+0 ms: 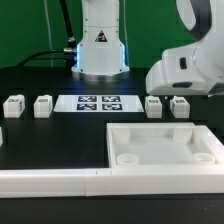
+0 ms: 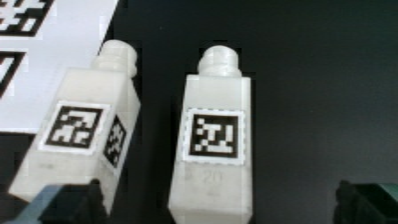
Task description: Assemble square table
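The square tabletop (image 1: 165, 146) lies sockets up at the front of the exterior view's right. Four small tagged legs lie in a row behind it: two on the left (image 1: 13, 104) (image 1: 43, 104) and two on the right (image 1: 153, 106) (image 1: 180, 105). The arm's white hand (image 1: 183, 68) hangs just above the right pair. In the wrist view my gripper (image 2: 214, 205) is open, with dark fingertips (image 2: 63, 205) on either side of one leg (image 2: 217, 130). They do not touch it. The neighbouring leg (image 2: 80, 125) lies just outside the jaws.
The marker board (image 1: 98, 103) lies between the two leg pairs and also shows in the wrist view (image 2: 36, 40). The long white L-shaped wall (image 1: 50, 181) runs along the front. The robot base (image 1: 100, 45) stands at the back.
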You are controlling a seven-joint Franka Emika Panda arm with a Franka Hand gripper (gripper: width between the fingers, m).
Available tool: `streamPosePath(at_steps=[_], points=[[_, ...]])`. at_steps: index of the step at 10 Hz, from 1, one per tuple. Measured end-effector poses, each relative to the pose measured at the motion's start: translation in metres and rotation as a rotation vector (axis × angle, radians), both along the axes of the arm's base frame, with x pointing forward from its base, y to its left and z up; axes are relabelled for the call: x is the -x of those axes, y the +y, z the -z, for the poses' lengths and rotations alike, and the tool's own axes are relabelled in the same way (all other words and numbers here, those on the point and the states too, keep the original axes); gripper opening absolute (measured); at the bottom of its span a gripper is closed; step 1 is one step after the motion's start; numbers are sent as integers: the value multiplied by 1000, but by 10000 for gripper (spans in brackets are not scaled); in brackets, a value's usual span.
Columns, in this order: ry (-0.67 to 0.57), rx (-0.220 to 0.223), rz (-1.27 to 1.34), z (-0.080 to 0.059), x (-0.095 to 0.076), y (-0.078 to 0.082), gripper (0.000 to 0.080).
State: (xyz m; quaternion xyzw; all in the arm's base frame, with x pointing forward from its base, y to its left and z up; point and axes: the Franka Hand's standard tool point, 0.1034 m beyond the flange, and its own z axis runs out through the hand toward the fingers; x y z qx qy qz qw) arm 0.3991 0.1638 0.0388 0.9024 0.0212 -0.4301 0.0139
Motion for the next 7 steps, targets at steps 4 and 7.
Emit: streamPosePath(at_steps=[4, 7], points=[[43, 11, 4, 5, 7, 5, 649], [70, 13, 17, 21, 20, 12, 649]])
